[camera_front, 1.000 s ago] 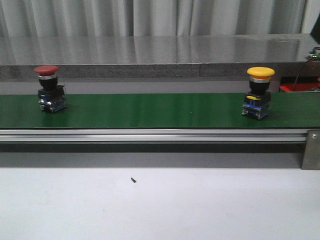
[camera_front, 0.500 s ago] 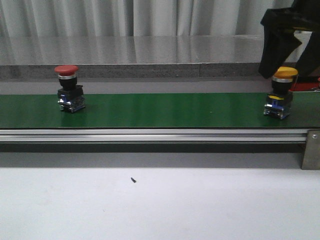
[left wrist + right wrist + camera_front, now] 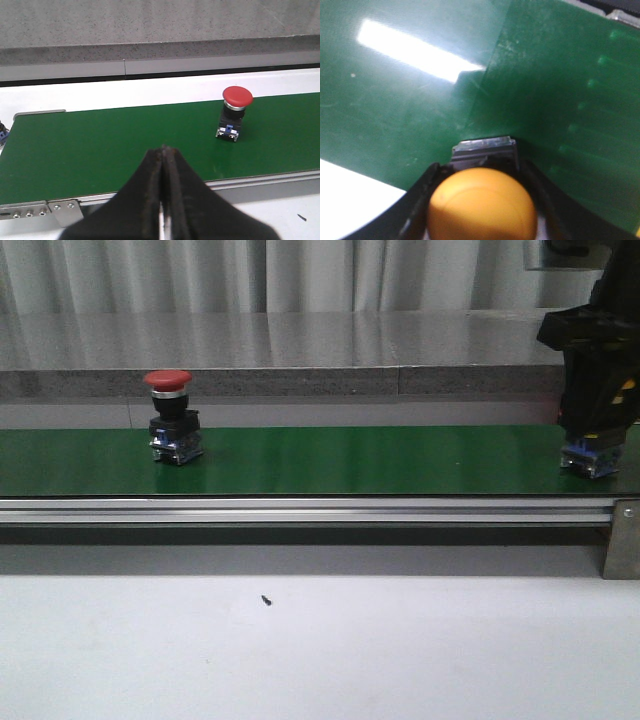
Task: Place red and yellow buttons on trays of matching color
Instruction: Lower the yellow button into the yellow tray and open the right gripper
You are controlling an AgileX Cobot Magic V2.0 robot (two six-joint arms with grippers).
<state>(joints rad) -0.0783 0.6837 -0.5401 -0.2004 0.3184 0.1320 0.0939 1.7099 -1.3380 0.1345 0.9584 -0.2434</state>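
judging by these views, the task is at its very start: neither button sits on a tray, and no tray shows anywhere. the right gripper [image 3: 596, 425] has its fingers [image 3: 422, 192] on either side of the yellow button [image 3: 482, 205], whose cap fills the gap between them; whether they already press on it i cannot tell. in the front view only the button's base shows below that gripper, resting on the belt [image 3: 380, 460] near its end. the red button [image 3: 174, 430] stands upright on the belt, untouched, well apart from the right gripper and ahead of the left gripper [image 3: 163, 195], off to one side of its line. the left gripper's fingers are pressed together, holding nothing. both pick-ups and both placements are left.

the belt is green, smooth and glossy, edged by a metal rail [image 3: 300, 510]. a pale table [image 3: 400, 650] lies nearer the camera, with a small dark speck [image 3: 267, 600] on it. behind the belt runs a grey ledge and a pleated curtain [image 3: 300, 275].
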